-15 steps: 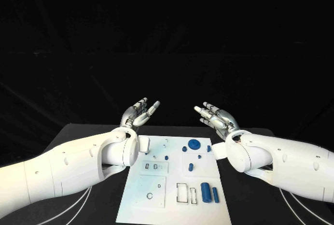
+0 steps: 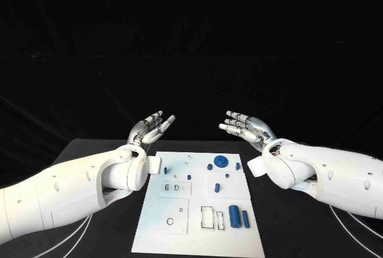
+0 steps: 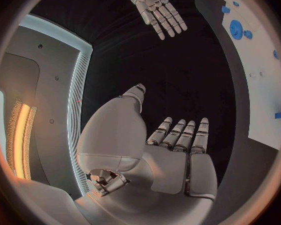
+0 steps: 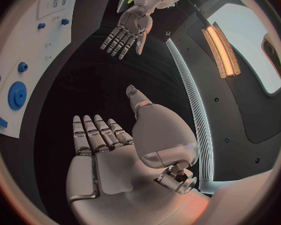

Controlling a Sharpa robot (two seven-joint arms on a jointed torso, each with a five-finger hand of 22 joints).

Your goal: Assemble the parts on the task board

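The white task board [image 2: 160,225] lies in the middle of the black table, with several blue parts on it: a round gear [image 2: 220,159], a thick cylinder [image 2: 234,215] and a thinner peg [image 2: 245,218] near the front right. My left hand [image 2: 150,126] is raised above the board's far left corner, palm facing inward, fingers apart, holding nothing. My right hand [image 2: 243,127] hovers above the far right corner, likewise spread and empty. The left wrist view has my left hand [image 3: 178,150], my right hand [image 3: 157,7] and the gear [image 3: 236,29]. The right wrist view has my right hand [image 4: 109,150], my left hand [image 4: 129,29] and the gear [image 4: 17,95].
The board carries rectangular slots [image 2: 207,216] and a round hole [image 2: 170,221] near its front. Small blue pieces [image 2: 217,187] dot its middle. Bare black table [image 2: 287,236] lies on both sides of the board.
Both hands have hardly moved. The parts on the board lie as before.
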